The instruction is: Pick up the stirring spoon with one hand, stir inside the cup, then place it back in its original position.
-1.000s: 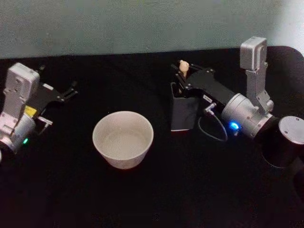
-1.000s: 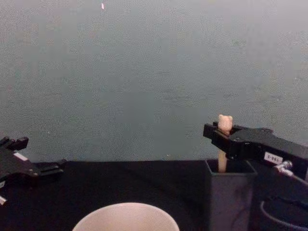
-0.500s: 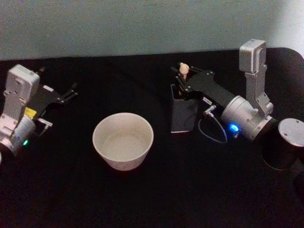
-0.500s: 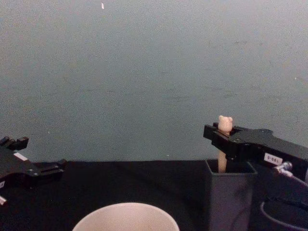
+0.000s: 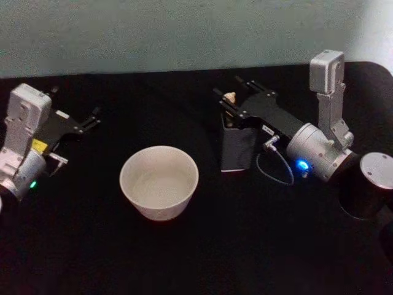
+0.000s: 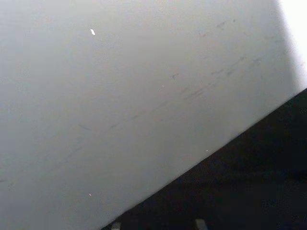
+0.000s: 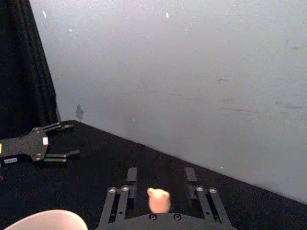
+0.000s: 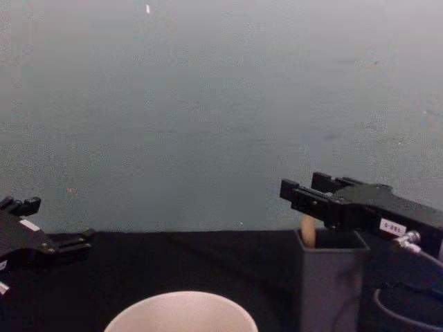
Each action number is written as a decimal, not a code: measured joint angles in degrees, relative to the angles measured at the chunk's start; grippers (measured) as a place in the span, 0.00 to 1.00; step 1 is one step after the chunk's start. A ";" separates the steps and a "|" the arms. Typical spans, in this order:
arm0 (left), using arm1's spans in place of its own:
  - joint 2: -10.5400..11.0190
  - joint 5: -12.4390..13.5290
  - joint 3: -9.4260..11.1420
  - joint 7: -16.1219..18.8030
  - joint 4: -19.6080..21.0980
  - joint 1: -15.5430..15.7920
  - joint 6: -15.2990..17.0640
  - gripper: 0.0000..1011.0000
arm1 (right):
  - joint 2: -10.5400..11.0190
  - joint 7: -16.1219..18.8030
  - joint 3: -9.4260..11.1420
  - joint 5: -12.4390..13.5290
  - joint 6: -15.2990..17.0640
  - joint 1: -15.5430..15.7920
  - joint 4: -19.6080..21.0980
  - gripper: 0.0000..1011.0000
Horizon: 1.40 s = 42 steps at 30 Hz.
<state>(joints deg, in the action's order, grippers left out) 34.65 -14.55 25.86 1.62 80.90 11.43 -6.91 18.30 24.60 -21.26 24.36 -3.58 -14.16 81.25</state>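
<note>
The stirring spoon (image 5: pixel 229 97) stands in the tall dark grey holder (image 5: pixel 236 147), and its bear head (image 8: pixel 308 232) rises above the holder's rim. My right gripper (image 5: pixel 228 87) hovers just above it, open. The fingers (image 7: pixel 132 173) stand apart on either side of the bear head (image 7: pixel 158 199) without touching it. To the holder's left, the wide cream cup (image 5: pixel 158 149) sits mid-table, and its rim shows low in the chest view (image 8: pixel 180 304). At the far left my left gripper (image 5: pixel 92 118) rests open and holds nothing.
A black cloth covers the table, and a grey wall rises close behind it. A dark cylinder with a grey top (image 5: pixel 374 169) stands at the right edge. A thin cable loop (image 5: pixel 273 169) hangs beside the holder. A black curtain (image 7: pixel 24 62) hangs at the far left.
The right gripper's fingers have spread open and let go of the spoon. It has dropped deeper into the holder, so its bear head now sits lower above the rim. The left arm stayed still.
</note>
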 joint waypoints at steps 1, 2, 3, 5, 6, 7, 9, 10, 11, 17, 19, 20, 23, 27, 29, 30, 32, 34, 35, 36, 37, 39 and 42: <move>0.00 0.00 0.00 0.00 0.00 0.00 0.00 0.99 | 0.00 0.01 0.00 0.00 0.00 0.00 0.00 0.59; 0.00 0.00 0.00 0.00 0.00 0.00 0.00 0.99 | 0.00 0.02 0.00 0.01 0.00 0.00 0.00 0.64; 0.00 0.00 0.00 0.00 0.00 0.00 0.00 0.99 | 0.00 0.02 0.00 0.02 0.00 0.00 0.00 0.66; 0.00 0.00 0.00 0.00 0.00 0.00 0.00 0.99 | 0.00 0.02 0.00 0.03 0.00 0.00 0.00 0.74; 0.00 0.00 0.00 0.00 0.00 0.00 0.00 0.99 | 0.00 0.02 0.00 0.03 0.00 0.00 0.00 0.76; 0.00 0.00 0.00 0.00 0.00 0.00 0.00 0.99 | 0.00 0.02 0.00 0.03 0.00 0.00 0.00 0.82; 0.00 0.00 0.00 0.00 0.00 0.00 0.00 0.99 | 0.00 0.02 0.00 0.04 0.00 0.00 0.00 0.85; 0.00 0.00 0.00 0.00 0.00 0.00 0.00 0.99 | 0.00 0.02 0.00 0.04 0.00 0.00 0.00 0.88; 0.00 0.00 0.00 0.00 0.00 0.00 0.00 0.99 | 0.00 0.02 0.00 0.04 0.00 0.00 0.00 0.90; 0.00 0.00 0.00 0.00 0.00 0.00 0.00 0.99 | -0.01 0.04 0.02 0.12 0.00 0.00 0.02 0.99; 0.00 0.00 0.00 0.00 0.00 0.00 0.00 0.99 | 0.00 0.25 0.25 0.56 0.02 0.00 0.29 0.99; 0.00 0.00 0.00 0.00 0.00 0.00 0.00 0.99 | 0.02 0.28 0.36 0.73 0.02 0.00 0.43 0.99; 0.00 0.00 0.00 0.00 0.00 0.00 0.00 0.99 | 0.11 0.19 1.01 1.35 -0.01 0.16 1.33 0.99; 0.00 0.00 0.00 0.00 0.00 0.00 0.00 0.99 | 0.04 -1.02 2.27 2.05 -0.26 0.54 2.63 0.99; 0.00 0.00 0.00 0.00 0.00 0.00 0.00 0.99 | -0.10 -2.30 3.35 2.26 -0.54 0.84 3.21 0.99; 0.00 0.00 0.00 0.00 0.00 0.00 0.00 0.99 | -0.16 -2.75 3.75 2.32 -0.62 0.96 3.35 0.99; 0.00 0.00 0.00 0.00 0.00 0.00 0.00 0.99 | -0.29 -3.76 4.52 2.41 -0.73 1.21 3.55 0.99; 0.00 0.00 0.00 0.00 0.00 0.00 0.00 0.99 | -0.47 -5.29 5.91 2.44 -0.79 1.66 3.65 0.99; 0.00 0.00 0.00 0.00 0.00 0.00 0.00 0.99 | -0.53 -5.78 6.32 2.43 -0.79 1.83 3.65 0.99; 0.00 0.00 0.00 0.00 0.00 0.00 0.00 0.99 | -0.62 -6.67 7.11 2.42 -0.79 2.12 3.55 0.99; 0.00 0.00 0.00 0.00 0.00 0.00 0.00 0.99 | -0.62 -6.67 7.11 2.42 -0.79 2.12 3.55 0.99; 0.00 0.00 0.00 0.00 0.00 0.00 0.00 0.99 | -0.77 -8.13 8.51 2.06 -0.84 2.84 3.19 0.99; 0.00 0.00 0.00 0.00 0.00 0.00 0.00 0.99 | -1.01 -9.51 9.55 0.88 -1.41 3.55 2.59 0.99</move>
<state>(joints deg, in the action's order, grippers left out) 34.65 -14.55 25.86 1.62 80.90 11.43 -6.91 17.28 15.09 -11.71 25.24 -4.99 -10.61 83.84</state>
